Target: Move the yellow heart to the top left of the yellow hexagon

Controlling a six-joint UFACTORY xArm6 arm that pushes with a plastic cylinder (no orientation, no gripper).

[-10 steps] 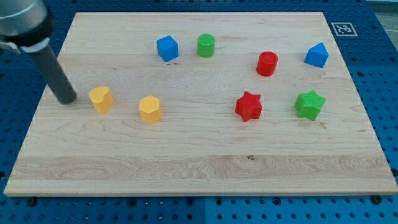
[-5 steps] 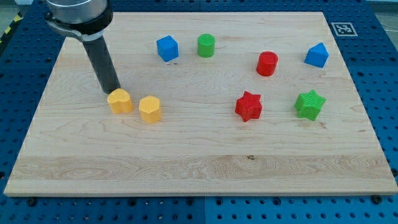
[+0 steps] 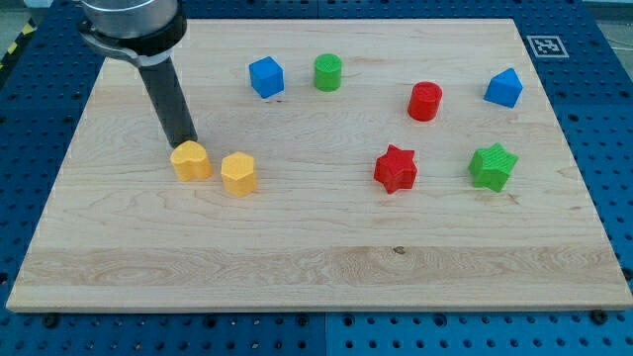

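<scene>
Item, my tip [image 3: 185,142]: lower end of a straight dark rod, no jaws or fingers to open or close, resting on the board at the top edge of the yellow heart [image 3: 190,160], touching it or very nearly so; contact cannot be told for certain. Item, rod: leans slightly, its upper part toward the view's top left, rising to a wide grey collar cut off by the view's top edge near the board's top left corner. Item, yellow heart: in the left half of the wooden board [image 3: 316,267], about mid-height, just beside the yellow hexagon [image 3: 237,174] on that block's left and a little higher; a narrow gap shows between the two. Item, yellow hexagon: upright, right of the heart, well apart from all blocks but the heart. Item, blue cube [image 3: 265,76]: near the board's top edge, left of centre. Item, green cylinder [image 3: 327,72]: just beside the blue cube on its right, near the top edge. Item, red cylinder [image 3: 424,101]: right half, below the top edge. Item, second blue block [image 3: 503,88]: angular, exact shape unclear, near the top right corner. Item, red star [image 3: 396,168]: right of centre, mid-height. Item, green star [image 3: 493,165]: near the right edge, level with the red star. Item, black-and-white marker tag [image 3: 542,44]: flat at the top right corner.
</scene>
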